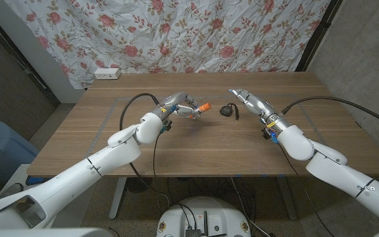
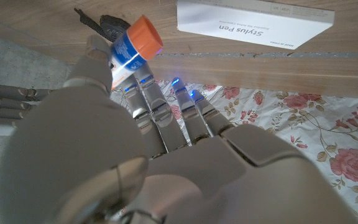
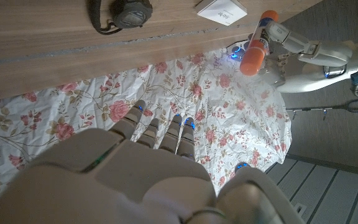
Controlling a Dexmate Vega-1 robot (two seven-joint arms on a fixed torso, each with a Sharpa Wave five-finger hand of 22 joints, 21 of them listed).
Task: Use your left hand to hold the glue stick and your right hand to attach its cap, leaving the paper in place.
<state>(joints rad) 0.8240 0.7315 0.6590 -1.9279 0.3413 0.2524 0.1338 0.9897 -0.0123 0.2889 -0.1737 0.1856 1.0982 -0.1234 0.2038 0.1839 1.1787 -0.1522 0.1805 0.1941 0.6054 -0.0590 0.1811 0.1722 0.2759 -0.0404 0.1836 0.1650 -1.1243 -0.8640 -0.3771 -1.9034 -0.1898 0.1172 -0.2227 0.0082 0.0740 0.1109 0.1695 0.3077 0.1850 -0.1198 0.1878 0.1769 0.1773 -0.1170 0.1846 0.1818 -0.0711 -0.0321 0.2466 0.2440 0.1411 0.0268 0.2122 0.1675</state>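
Note:
My left hand (image 1: 178,105) is raised over the middle of the table and grips the glue stick (image 1: 196,109) by its white and blue body. The stick points toward my right hand, and its orange cap (image 1: 205,106) sits on the free end. In the left wrist view the glue stick (image 2: 129,50) juts out past my fingers, orange cap (image 2: 146,35) outermost. My right hand (image 1: 247,99) hovers a short way to the right of the cap, apart from it, fingers stretched out and holding nothing. The right wrist view shows the glue stick (image 3: 258,42) in the left hand (image 3: 303,53).
A small black object with a strap (image 1: 227,110) lies on the wooden table (image 1: 209,148) between the two hands. A white box printed "Stylus Pen" (image 2: 253,22) lies on the table beyond my left hand. A flowered cloth hangs behind the table.

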